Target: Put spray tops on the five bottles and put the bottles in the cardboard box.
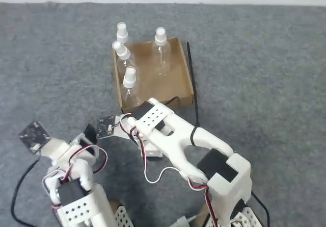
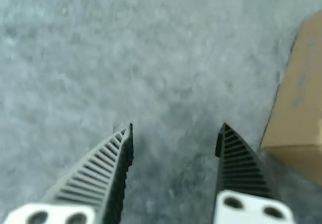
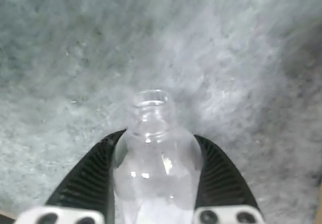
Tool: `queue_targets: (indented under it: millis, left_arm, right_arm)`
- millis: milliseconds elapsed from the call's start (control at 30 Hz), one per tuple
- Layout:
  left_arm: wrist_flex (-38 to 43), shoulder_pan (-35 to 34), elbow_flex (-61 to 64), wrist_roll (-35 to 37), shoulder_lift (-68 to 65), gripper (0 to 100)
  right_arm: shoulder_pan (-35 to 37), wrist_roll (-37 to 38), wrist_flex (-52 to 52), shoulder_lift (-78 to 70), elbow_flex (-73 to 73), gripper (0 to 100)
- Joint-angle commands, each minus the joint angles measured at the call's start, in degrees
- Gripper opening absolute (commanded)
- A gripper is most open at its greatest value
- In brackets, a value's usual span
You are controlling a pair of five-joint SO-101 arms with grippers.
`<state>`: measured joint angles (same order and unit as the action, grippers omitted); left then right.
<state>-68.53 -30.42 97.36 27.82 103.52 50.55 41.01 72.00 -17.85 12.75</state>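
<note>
A clear bottle (image 3: 156, 168) with a bare open neck and no spray top sits between the fingers of my right gripper (image 3: 160, 136), which is shut on it above the grey carpet. In the high view the right arm (image 1: 173, 135) ends just in front of the near wall of the cardboard box (image 1: 183, 86). Several clear bottles with white spray tops stand upright in the box, among them one at the back right (image 1: 161, 51) and one at the front left (image 1: 130, 86). My left gripper (image 2: 176, 128) hangs open over bare carpet, to the left of the box (image 2: 297, 103).
A thin black cable from the right arm runs along the box's right side. Grey carpet (image 1: 265, 74) covers the table all round the box. The two arm bases stand at the near edge, with loose wires (image 1: 153, 176) hanging under the right arm.
</note>
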Motion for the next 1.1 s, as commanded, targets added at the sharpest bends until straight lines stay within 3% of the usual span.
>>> queue_targets:
  millis: [0,633,800,1067]
  left_arm:
    - [-4.31,-0.18,-0.84,-0.09,0.70,25]
    - [-4.13,-0.26,-0.84,0.00,0.79,25]
    - [-4.13,-0.26,-0.84,0.00,0.79,25]
    - [-4.13,-0.26,-0.84,0.00,0.79,25]
  right_arm:
    - [-0.57,-1.67,1.98,5.93,-2.73,4.1]
    - [-1.01,-2.90,1.80,22.73,6.51,4.1]
    - [-4.44,-3.25,1.36,29.93,8.79,4.1]
    - [-13.23,-9.76,1.36,41.80,8.97,4.1]
